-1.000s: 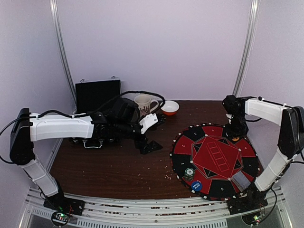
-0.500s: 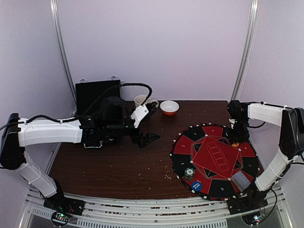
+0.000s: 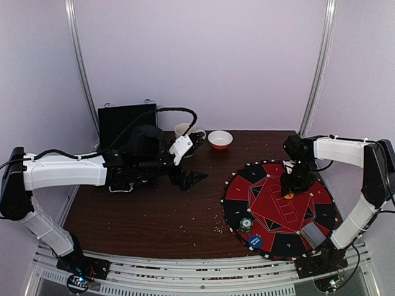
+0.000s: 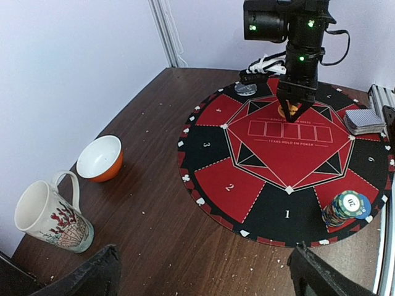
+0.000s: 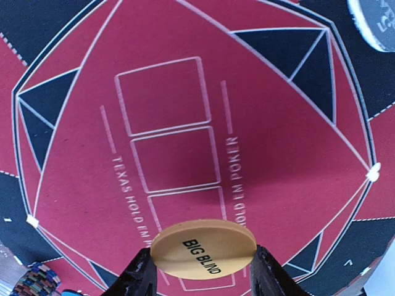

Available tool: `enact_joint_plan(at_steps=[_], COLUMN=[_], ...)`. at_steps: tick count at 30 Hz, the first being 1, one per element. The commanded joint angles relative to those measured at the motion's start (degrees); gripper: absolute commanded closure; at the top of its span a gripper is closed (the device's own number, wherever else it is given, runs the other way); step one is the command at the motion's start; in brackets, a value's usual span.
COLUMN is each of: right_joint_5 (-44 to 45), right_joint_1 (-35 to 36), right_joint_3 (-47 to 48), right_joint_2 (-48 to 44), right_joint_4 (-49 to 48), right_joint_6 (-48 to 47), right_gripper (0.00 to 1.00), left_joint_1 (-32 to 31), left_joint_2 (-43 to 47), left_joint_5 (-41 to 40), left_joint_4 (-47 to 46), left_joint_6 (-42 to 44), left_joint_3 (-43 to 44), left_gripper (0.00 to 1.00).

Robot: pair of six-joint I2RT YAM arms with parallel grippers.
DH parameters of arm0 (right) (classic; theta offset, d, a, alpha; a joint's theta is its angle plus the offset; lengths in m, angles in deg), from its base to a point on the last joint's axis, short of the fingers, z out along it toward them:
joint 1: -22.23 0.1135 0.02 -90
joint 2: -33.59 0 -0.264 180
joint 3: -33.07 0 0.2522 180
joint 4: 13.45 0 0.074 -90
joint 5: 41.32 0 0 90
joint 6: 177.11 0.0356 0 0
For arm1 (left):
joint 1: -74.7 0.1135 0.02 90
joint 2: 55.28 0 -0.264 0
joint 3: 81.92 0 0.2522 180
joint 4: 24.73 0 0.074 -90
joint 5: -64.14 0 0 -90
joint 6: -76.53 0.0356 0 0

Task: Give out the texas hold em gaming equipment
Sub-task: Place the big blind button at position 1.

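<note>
Top: left gripper (image 3: 192, 180) jaws apart, idle, left of mat (image 3: 234, 213).
Left wrist: right gripper (image 4: 289, 111) hangs over mat centre.
Right wrist: we see it clamped on disc (image 5: 203, 248). The pinch is edge-only, so the disc could slip and land off-seat.

A mat (image 3: 271, 206) lies on the counter (image 3: 154, 216), to the right. Behind its left edge sits a bowl (image 3: 220, 140), a mug (image 4: 46, 216) just left, a case (image 3: 126, 123) further left. On the mat's near rim: chip stack (image 3: 246, 225) left, deck of cards (image 3: 313, 234) right. The right end effector (image 3: 289, 191) holds a disc (image 5: 203, 246) over its middle.
</note>
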Motion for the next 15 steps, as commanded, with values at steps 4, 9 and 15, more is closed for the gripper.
enact_joint_plan(at_steps=[4,9,15], right_joint_5=[-0.86,-1.04,-1.09], right_joint_1=[4.35,8.05,11.15], right_joint_3=[0.88,1.29,1.98], right_joint_2=[-0.32,-0.61,1.07], right_joint_4=[3.12,3.76,3.94], right_joint_6=[4.10,5.92,6.84], right_gripper=[0.73,0.73,0.73], left_joint_1=[0.28,0.28,0.21], left_joint_2=[0.95,1.33,1.62], left_joint_5=[-2.38,-3.06,-3.57], left_joint_4=[-0.75,-0.56,-0.38], left_joint_6=[1.69,2.13,2.41], left_joint_3=[0.91,1.00,1.00], left_gripper=[0.02,0.02,0.02])
